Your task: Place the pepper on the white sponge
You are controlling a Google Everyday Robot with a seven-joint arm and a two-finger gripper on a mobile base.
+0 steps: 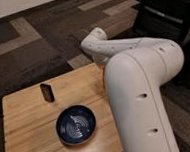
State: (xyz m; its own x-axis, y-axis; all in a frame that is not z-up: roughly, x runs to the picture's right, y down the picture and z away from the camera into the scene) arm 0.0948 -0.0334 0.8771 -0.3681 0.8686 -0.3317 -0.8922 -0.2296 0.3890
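Wooden table (27, 126); end effector hidden, closed.

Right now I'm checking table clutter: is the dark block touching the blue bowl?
Apart. The camera view shows bare wood between the dark block and the blue bowl. The gripper is out of view.

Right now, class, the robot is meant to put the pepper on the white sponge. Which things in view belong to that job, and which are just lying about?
Belongs to the job:
- robot arm; its gripper is out of view, shut
- pepper and white sponge: neither in view

Just lying about:
- blue bowl
- dark upright block
- wooden table they stand on
- dark chair behind
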